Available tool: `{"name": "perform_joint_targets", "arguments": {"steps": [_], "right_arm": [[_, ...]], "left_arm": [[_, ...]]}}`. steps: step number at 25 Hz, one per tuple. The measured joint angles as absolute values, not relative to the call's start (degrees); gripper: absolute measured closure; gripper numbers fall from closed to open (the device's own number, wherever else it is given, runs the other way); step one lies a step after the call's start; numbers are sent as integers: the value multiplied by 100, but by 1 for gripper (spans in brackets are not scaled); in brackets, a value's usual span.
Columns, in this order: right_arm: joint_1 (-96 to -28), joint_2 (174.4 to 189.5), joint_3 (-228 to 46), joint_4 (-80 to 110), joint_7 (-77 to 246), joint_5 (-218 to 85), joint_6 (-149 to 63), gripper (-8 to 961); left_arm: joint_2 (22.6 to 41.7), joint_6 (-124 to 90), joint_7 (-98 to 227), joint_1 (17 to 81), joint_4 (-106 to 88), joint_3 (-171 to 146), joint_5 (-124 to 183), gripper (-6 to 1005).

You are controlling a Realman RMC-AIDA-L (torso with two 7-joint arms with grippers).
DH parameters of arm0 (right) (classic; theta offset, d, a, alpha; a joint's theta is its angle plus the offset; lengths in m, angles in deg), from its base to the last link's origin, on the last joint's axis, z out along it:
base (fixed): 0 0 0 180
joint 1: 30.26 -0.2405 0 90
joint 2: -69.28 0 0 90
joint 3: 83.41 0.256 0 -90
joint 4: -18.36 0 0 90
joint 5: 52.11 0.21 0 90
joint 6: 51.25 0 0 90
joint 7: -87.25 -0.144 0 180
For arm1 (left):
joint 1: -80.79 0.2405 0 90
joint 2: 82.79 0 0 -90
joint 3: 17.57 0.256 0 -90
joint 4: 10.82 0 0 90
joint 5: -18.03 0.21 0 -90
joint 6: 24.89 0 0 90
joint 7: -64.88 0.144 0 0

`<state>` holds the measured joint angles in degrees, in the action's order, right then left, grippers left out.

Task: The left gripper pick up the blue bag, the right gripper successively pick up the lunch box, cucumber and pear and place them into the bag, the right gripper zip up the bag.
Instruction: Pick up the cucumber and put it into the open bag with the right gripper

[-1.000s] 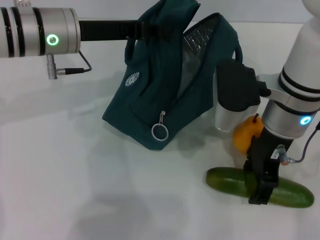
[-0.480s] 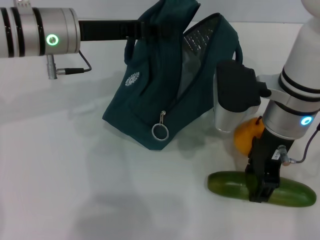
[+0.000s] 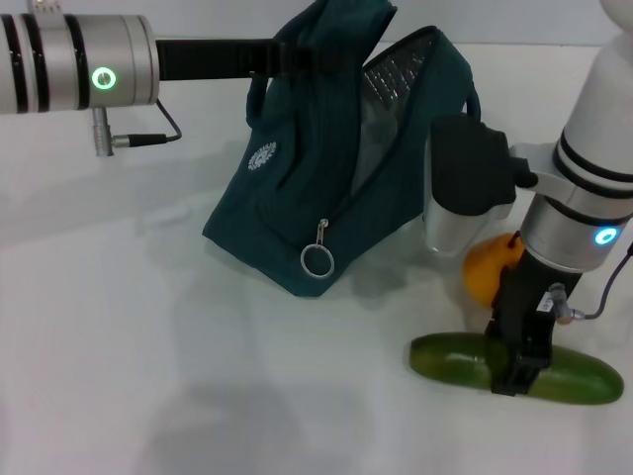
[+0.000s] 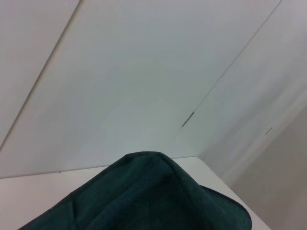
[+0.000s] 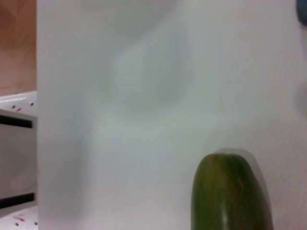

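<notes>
The blue bag [image 3: 297, 188] stands on the white table with its mouth open, showing foil lining [image 3: 391, 84]; its zipper ring [image 3: 316, 260] hangs at the front. My left gripper [image 3: 285, 57] reaches in from the left and is shut on the bag's top fabric, which fills the low part of the left wrist view [image 4: 158, 201]. The cucumber [image 3: 445, 361] lies on the table at the front right. My right gripper [image 3: 516, 364] straddles its middle, still part open. One cucumber end [image 5: 230, 191] shows in the right wrist view. The pear [image 3: 490, 267] sits behind the right arm. The lunch box is hidden.
The right arm's black wrist block [image 3: 470, 183] hangs close to the bag's right side. White tabletop [image 3: 148, 346] stretches to the front left of the bag. The left arm's silver wrist [image 3: 79, 64] spans the far left.
The right gripper has closed partway around the cucumber. The bag and left arm have not moved.
</notes>
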<state>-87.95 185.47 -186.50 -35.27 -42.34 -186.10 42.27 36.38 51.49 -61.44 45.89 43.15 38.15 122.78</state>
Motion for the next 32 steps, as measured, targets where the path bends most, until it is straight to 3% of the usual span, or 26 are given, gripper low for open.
{"name": "perform_joint_targets", "arguments": {"steps": [13, 25, 32], "right_arm": [[-8529, 18510, -17684, -3732, -4137, -18540, 4487, 333], [-7461, 18457, -14540, -3961, -2673, -17718, 5844, 333], [-6696, 18303, -12961, -3883, -1754, -16411, 6712, 333]], "left_arm": [[3636, 5151, -6141, 4613, 4315, 3815, 12278, 893], [3622, 5174, -6254, 4623, 4322, 3810, 12280, 892], [3618, 5182, -6346, 4626, 4319, 3807, 12276, 892]]}}
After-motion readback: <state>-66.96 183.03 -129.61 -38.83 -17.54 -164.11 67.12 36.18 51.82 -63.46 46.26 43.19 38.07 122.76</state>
